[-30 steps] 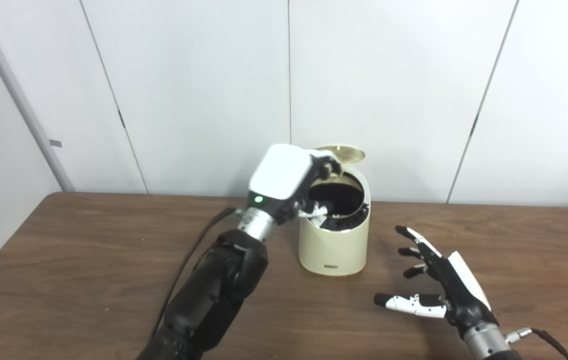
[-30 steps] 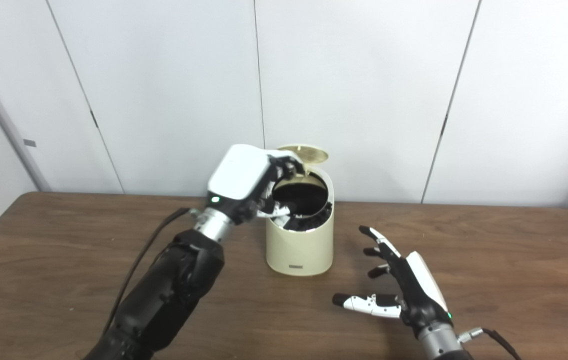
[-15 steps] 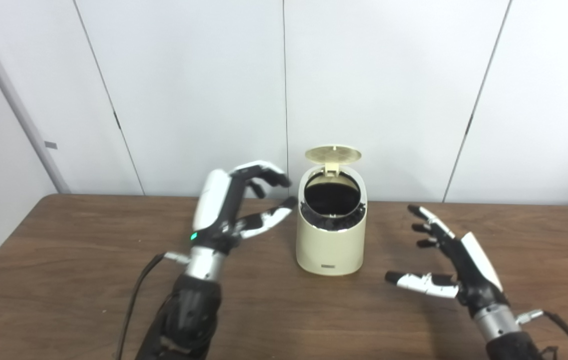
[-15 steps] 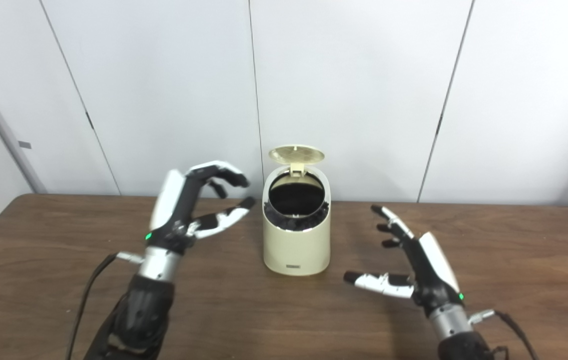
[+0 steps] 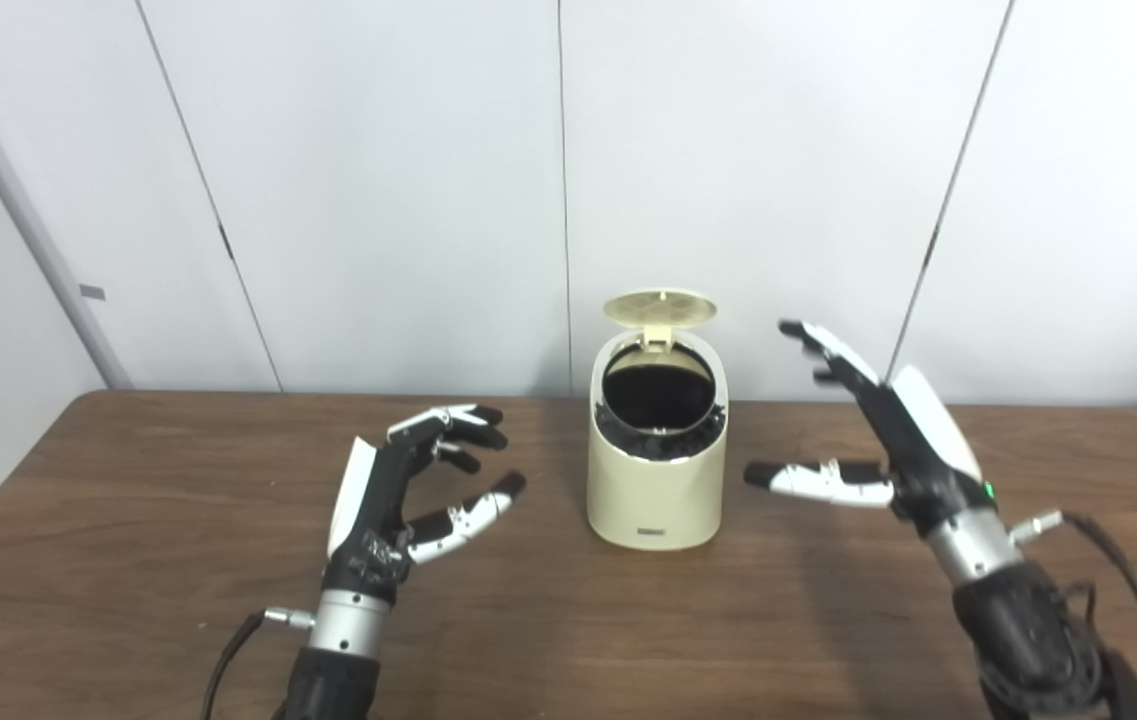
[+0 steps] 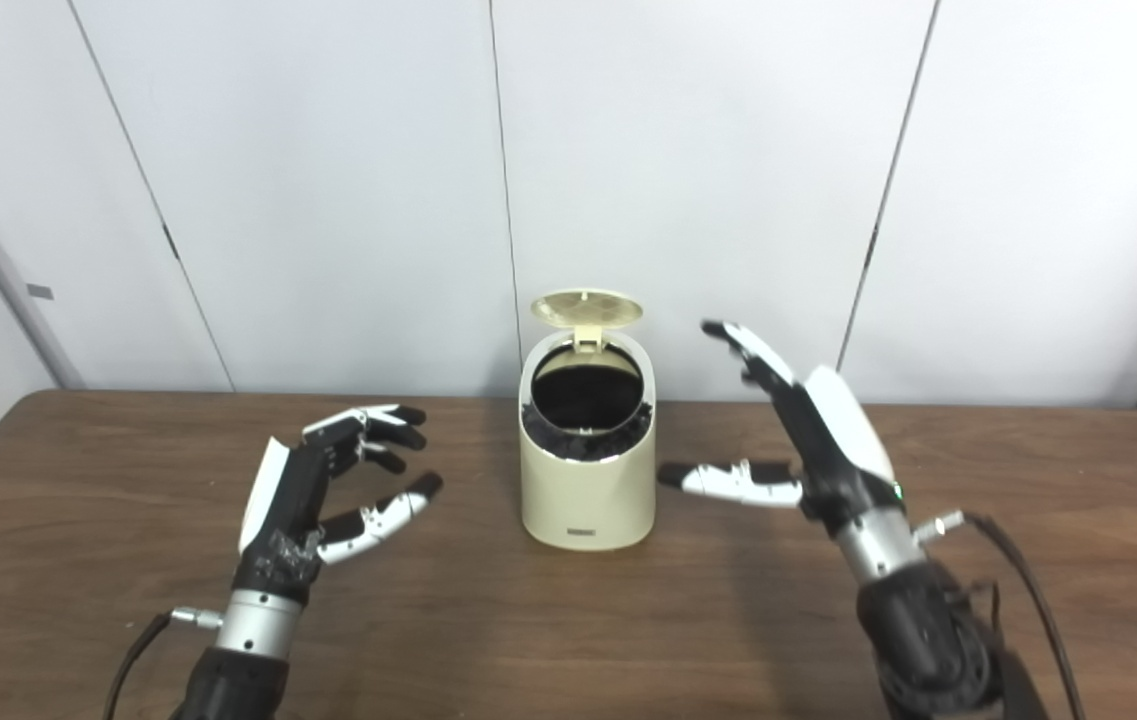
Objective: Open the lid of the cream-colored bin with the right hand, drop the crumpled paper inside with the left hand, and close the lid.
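Observation:
The cream-colored bin stands at the table's middle, near the back. Its round lid is tipped up behind the dark opening. I see no crumpled paper anywhere; the bin's inside is dark. My left hand hovers well above the table to the left of the bin, open, fingers curled and empty. My right hand is raised to the right of the bin, open, fingers spread and pointing toward the lid, thumb reaching toward the bin's side without touching it.
The brown wooden table runs across the view, with its back edge against white wall panels. Cables trail from both wrists, one near the right wrist.
My left hand came out of the bin's opening and moved back to the left, well above the table, empty. My right hand rose from the table toward the lid. The camera shifted slightly.

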Tool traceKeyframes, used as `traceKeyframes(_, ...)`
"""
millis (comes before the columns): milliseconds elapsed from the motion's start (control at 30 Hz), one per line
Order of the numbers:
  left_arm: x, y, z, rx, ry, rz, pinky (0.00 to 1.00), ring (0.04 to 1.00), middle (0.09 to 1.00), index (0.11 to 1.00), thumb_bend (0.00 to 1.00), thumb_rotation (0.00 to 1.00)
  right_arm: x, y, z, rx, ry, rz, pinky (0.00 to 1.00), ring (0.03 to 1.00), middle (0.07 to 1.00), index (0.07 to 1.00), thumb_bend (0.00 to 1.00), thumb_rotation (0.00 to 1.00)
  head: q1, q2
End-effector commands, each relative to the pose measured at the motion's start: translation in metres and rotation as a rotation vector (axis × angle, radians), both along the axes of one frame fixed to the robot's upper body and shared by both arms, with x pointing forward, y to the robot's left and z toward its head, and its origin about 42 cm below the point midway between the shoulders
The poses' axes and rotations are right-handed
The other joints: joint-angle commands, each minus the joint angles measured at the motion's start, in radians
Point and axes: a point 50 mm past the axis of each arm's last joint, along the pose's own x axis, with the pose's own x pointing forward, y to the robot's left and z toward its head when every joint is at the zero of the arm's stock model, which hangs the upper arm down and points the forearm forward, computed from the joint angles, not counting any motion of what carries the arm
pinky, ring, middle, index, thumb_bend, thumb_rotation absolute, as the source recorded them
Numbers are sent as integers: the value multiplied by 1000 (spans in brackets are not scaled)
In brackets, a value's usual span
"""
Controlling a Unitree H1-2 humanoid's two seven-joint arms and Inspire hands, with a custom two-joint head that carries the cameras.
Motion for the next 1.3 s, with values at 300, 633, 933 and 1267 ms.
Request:
traceKeyframes(300,2,-4,-5,44,34,-41,581,703,769,819,670,155,24,25,71,-37,-120,68,644,822,904,881,734,426,5,-2)
traceKeyframes(633,-2,-5,-17,62,64,-52,557,691,771,808,694,126,35,35,88,-134,-97,51,654,859,919,902,735,506,11,-5)
traceKeyframes(933,-1,-5,-20,95,53,-25,544,665,753,772,669,89,44,45,91,-191,-97,77,713,880,896,882,753,535,13,-5)
traceKeyframes(1267,-3,-6,-21,99,63,-28,547,675,753,768,676,93,49,55,94,-300,-95,90,813,953,870,838,748,537,21,4)
